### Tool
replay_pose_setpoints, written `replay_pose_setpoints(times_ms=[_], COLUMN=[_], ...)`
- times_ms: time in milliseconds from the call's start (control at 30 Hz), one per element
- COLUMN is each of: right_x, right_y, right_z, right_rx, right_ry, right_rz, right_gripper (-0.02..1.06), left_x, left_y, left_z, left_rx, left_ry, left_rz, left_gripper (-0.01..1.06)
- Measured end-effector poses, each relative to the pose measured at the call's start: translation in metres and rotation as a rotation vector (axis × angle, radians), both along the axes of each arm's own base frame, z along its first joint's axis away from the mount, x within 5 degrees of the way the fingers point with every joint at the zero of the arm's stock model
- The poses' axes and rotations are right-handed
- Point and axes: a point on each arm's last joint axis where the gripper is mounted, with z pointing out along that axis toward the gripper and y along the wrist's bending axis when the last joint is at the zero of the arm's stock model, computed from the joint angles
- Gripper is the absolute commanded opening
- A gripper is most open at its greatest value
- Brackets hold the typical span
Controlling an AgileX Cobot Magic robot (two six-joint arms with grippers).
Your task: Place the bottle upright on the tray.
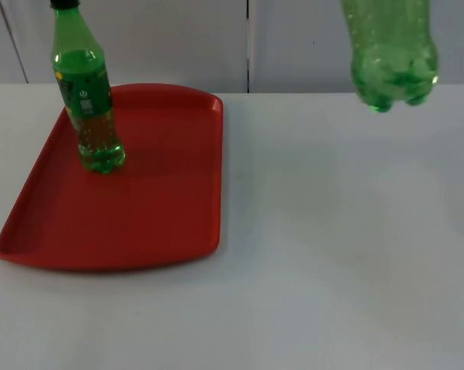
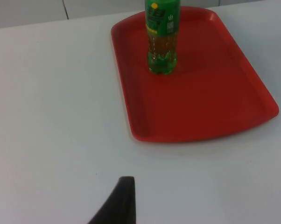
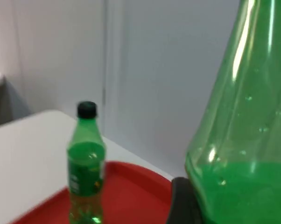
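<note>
White table [image 1: 332,247] bears a red tray [image 1: 163,223] (left side).

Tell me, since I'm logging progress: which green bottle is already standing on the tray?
The labelled bottle with the black cap, upright at the red tray's far left. The other, larger green bottle hangs in the air over the table's right side.

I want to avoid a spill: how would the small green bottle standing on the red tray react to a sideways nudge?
The small green bottle looks tall on a narrow base, so it would probably tip rather than slide. Liquid seems to fill most of it, probably adding weight. Once down, its round body could roll across the red tray.
</note>
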Motion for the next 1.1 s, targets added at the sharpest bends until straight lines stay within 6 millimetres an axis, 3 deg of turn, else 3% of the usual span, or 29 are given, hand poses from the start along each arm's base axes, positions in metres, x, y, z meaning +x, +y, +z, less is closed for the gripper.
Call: replay_pose_setpoints(times_ms=[233, 300, 600, 867, 1100], right_x=[0.015, 0.018, 0.048, 0.067, 0.087], right_y=[0.027, 0.041, 0.077, 0.115, 0.134], right_z=[-0.032, -0.052, -0.108, -0.129, -0.153], right_rx=[0.127, 0.124, 0.191, 0.267, 0.282], right_ry=[-0.074, -0.132, -0.040, -0.092, -0.057], right_rz=[0.140, 0.249, 0.359, 0.591, 0.638], right_gripper=[0.00, 0.00, 0.00, 0.00, 0.00], left_x=[0.000, 0.000, 0.000, 0.000, 0.000], left_y=[0.000, 0.000, 0.000, 0.000, 0.000], left_z=[0.000, 0.000, 0.000, 0.000, 0.000], left_rx=[0.000, 0.000, 0.000, 0.000, 0.000], left_ry=[0.000, 0.000, 0.000, 0.000, 0.000], left_rz=[0.000, 0.000, 0.000, 0.000, 0.000], left_gripper=[1.05, 1.05, 1.05, 1.05, 1.05])
